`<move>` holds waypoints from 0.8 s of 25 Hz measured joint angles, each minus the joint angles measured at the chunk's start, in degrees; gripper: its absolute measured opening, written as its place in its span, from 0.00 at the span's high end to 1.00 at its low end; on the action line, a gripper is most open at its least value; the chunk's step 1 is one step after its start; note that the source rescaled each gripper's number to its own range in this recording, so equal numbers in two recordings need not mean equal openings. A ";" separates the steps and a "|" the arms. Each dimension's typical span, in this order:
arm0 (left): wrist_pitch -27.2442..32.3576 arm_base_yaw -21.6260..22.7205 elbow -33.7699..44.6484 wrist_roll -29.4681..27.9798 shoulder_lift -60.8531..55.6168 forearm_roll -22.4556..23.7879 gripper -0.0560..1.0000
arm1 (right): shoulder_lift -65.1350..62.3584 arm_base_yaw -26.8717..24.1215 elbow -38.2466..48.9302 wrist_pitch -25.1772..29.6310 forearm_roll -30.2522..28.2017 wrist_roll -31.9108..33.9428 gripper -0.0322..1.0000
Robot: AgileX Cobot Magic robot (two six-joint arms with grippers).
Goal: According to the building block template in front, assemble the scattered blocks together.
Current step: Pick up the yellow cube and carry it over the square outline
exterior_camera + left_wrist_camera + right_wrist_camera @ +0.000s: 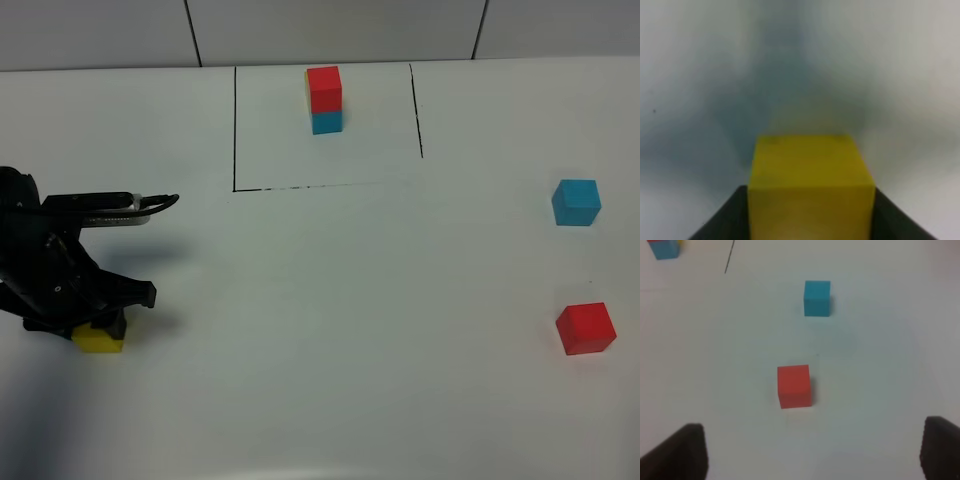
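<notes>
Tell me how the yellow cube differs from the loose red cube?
The yellow cube sits clamped in the left claw; the red cube lies free, nothing touching it. Yellow is on the left of the table, red on the right. Both are plain cubes, seemingly equal in size.

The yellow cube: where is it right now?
In the high view the yellow cube sits at the table's far left, gripped by the left gripper, far from the blue cube and red cube on the right.
</notes>
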 joint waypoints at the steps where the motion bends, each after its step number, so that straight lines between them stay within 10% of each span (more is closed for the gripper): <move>1: 0.00 0.00 -0.05 0.00 0.00 0.00 0.95 | 0.00 0.00 0.00 0.00 0.00 0.00 0.27; 20: 9.67 -10.37 -19.00 16.23 1.90 0.87 0.95 | 0.00 0.00 0.00 0.00 0.00 0.00 0.27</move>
